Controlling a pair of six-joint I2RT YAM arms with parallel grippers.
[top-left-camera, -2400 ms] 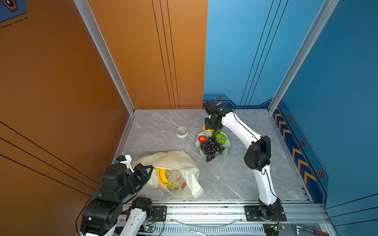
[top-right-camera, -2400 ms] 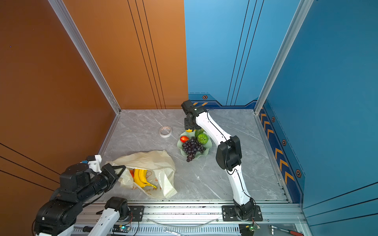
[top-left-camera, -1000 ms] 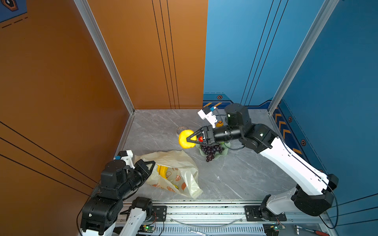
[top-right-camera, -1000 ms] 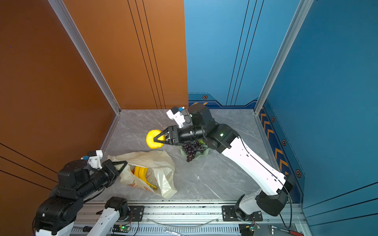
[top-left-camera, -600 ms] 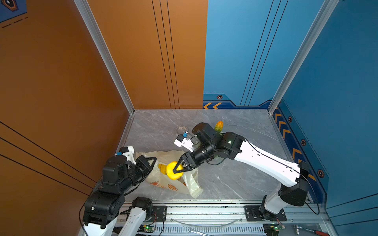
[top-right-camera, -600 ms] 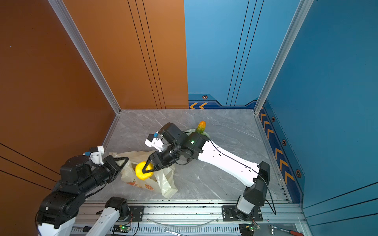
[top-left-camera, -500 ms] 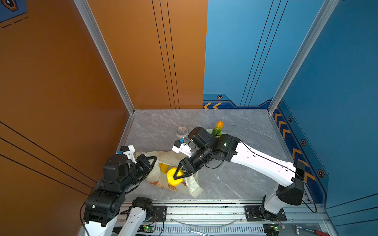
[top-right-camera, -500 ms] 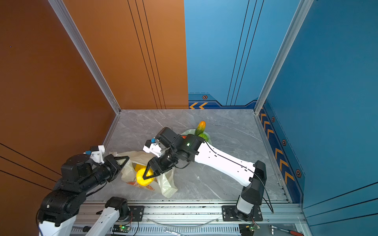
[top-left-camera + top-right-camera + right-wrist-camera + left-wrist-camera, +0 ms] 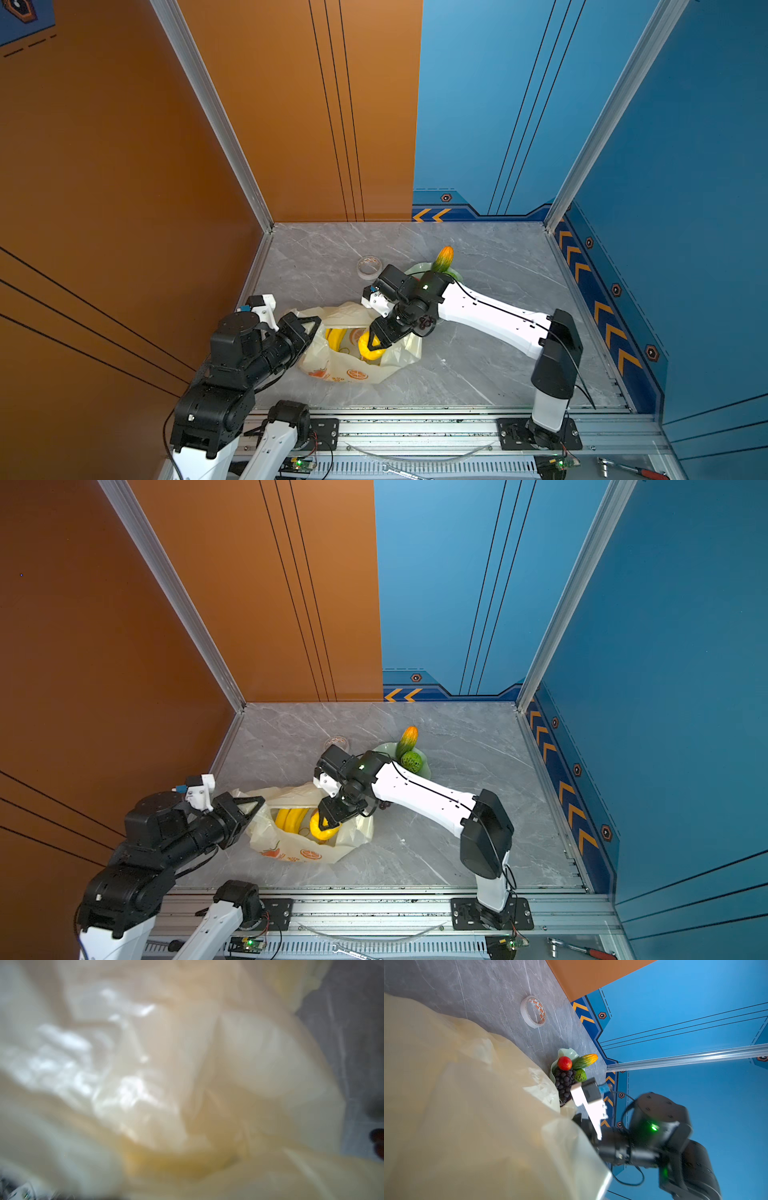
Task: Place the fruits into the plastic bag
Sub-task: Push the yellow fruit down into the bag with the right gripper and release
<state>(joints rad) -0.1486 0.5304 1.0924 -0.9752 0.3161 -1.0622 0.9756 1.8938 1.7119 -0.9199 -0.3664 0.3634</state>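
The cream plastic bag (image 9: 353, 370) (image 9: 299, 852) lies near the front left with its mouth held up. My left gripper (image 9: 312, 326) (image 9: 254, 804) is shut on the bag's rim. A yellow banana bunch (image 9: 334, 338) (image 9: 289, 818) lies inside. My right gripper (image 9: 374, 343) (image 9: 326, 823) reaches into the mouth, shut on the yellow round fruit (image 9: 370, 351) (image 9: 322, 831). On the pale green dish (image 9: 564, 1052) (image 9: 384, 748) sit a red fruit (image 9: 564, 1063), purple grapes (image 9: 564, 1082), a green ball (image 9: 580, 1075) (image 9: 411, 761) and a green-yellow oblong (image 9: 586, 1060) (image 9: 442, 258). Blurred bag film (image 9: 187, 1064) fills the right wrist view.
A small tape roll (image 9: 369, 266) (image 9: 337, 742) (image 9: 533, 1012) lies behind the bag, left of the dish. The right arm spans the table from its front-right base across the dish. Orange and blue walls enclose the grey marble top.
The right arm carried the yellow round fruit from the dish over to the bag and lowered it into the mouth. The left gripper kept hold of the rim and raised it slightly.
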